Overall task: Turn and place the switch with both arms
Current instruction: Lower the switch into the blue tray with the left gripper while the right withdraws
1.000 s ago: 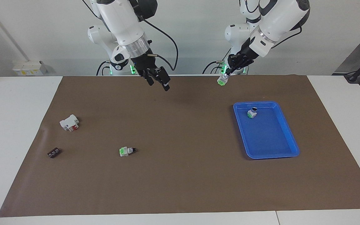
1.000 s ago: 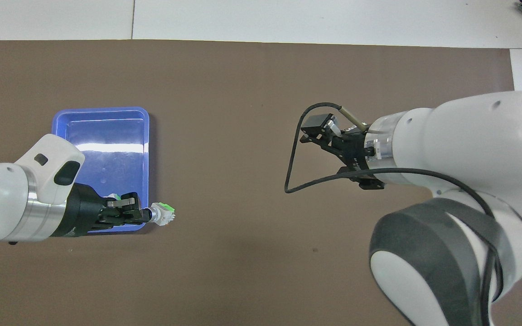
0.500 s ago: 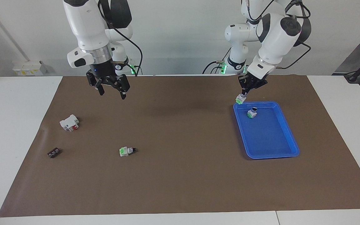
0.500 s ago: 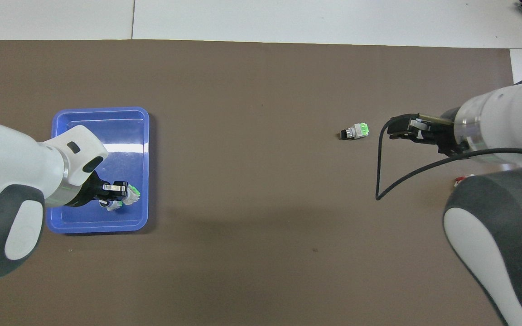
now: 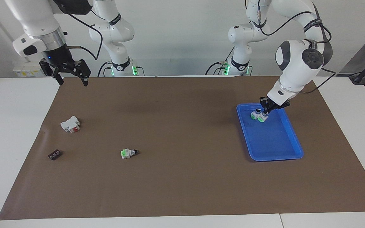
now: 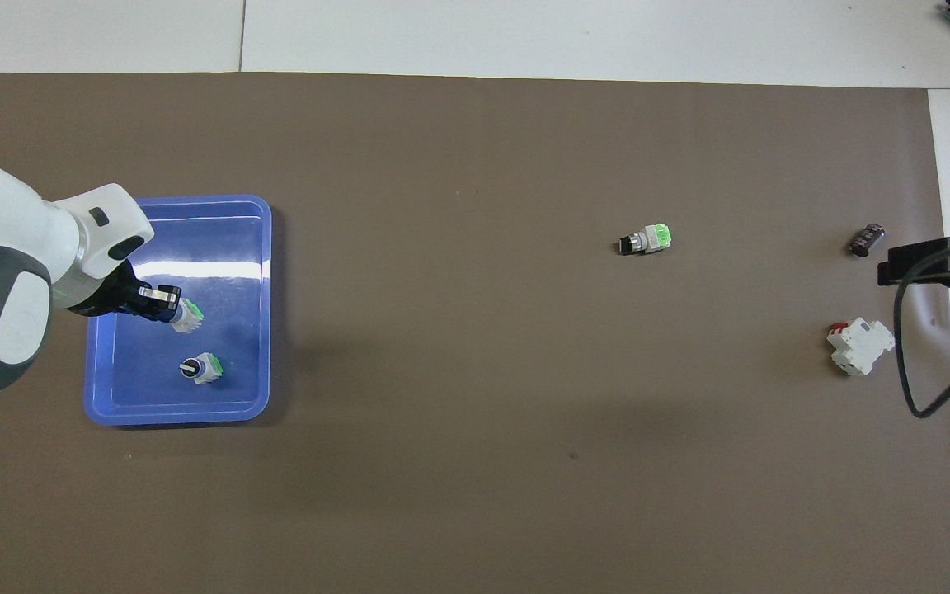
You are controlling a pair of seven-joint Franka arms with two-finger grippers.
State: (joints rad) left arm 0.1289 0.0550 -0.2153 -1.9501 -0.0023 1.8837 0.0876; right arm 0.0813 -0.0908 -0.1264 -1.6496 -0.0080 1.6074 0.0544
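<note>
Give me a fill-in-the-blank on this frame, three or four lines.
1. The left gripper is shut on a ____ over the blue tray.
2. Another switch stands in the ____.
3. The right gripper, up in the air, is ____.
4. A third switch lies on its ____ on the brown mat.

Answers: switch; tray; open; side

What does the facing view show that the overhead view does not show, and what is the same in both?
Only the facing view shows the arms' bases and the whole right gripper, open, raised near the mat's edge. Only the overhead view shows the gap between the held switch and the upright switch in the tray; facing, they overlap. Both show the left gripper shut on the held switch over the blue tray, the lying switch, white-and-red block and dark piece.
</note>
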